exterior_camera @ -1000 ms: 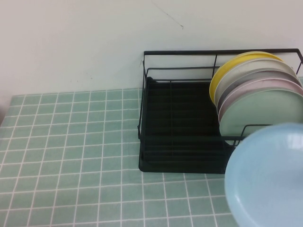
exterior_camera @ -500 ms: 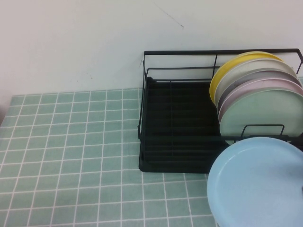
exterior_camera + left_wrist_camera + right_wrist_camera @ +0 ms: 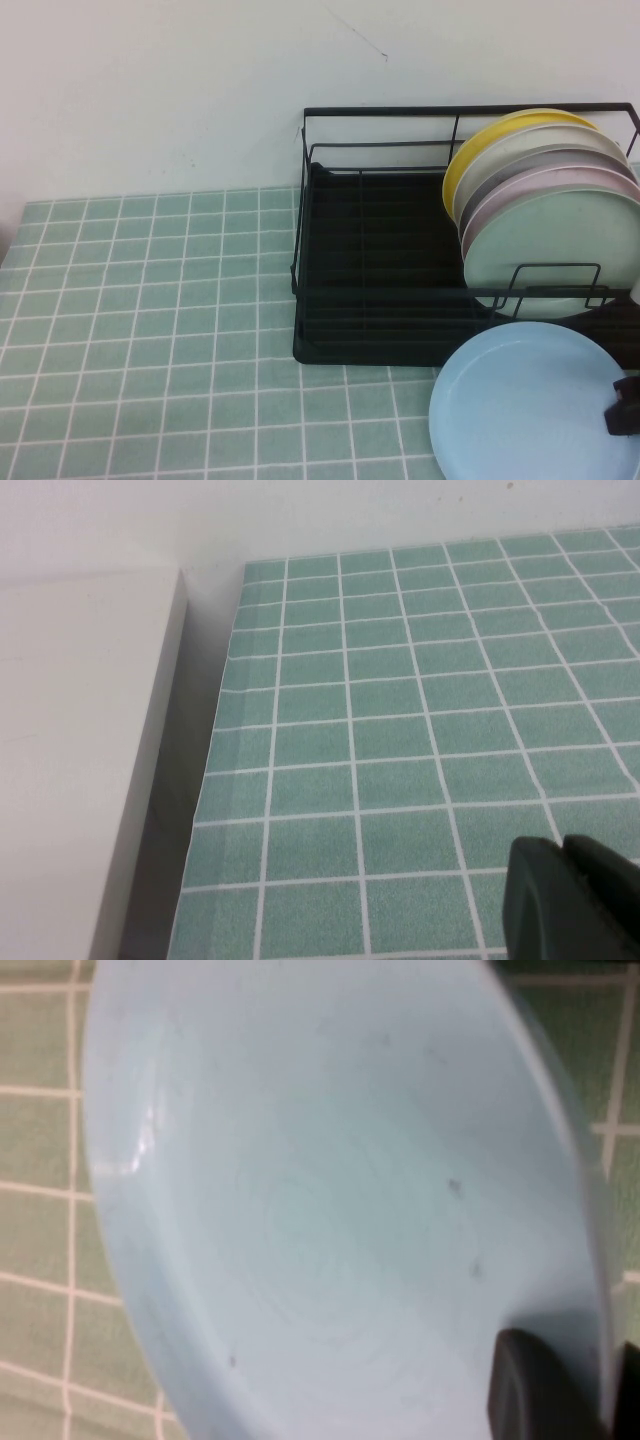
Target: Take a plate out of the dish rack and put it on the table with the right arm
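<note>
One light-blue plate (image 3: 530, 405) fills the high view's 5 o'clock corner, face up and near level over the table (image 3: 150, 330), just in front of the dish rack (image 3: 375, 270). Its far rim overlaps the rack's front rail in this view; whether they touch I cannot tell. The right gripper (image 3: 622, 408) shows only as a dark tip at the plate's 3 o'clock rim, nipped onto that edge. Five other plates stand on edge at the rack's 3 o'clock end, the mint-green plate (image 3: 545, 250) foremost, then the pink-rimmed plate (image 3: 560, 185), with the yellow plate (image 3: 470, 150) at the back.

From the left wrist, bare tiles run out toward a white wall, and the left gripper (image 3: 570, 900) hangs low above them at 5 o'clock, its dark tips pressed together with nothing between, well apart from the work.

From the right wrist, the plate's hollow fills nearly everything, with tile showing past its rim; one dark finger (image 3: 540, 1390) lies on the inside face near the rim, so the hold is a narrow edge pinch.

To finish well, I judge the arm should lower gently until the whole base sits flat, keep the rim off the rack rail, then let go and back out sideways.

Hidden: the right arm itself, the plate's underside and near edge, and any gap beneath it.
</note>
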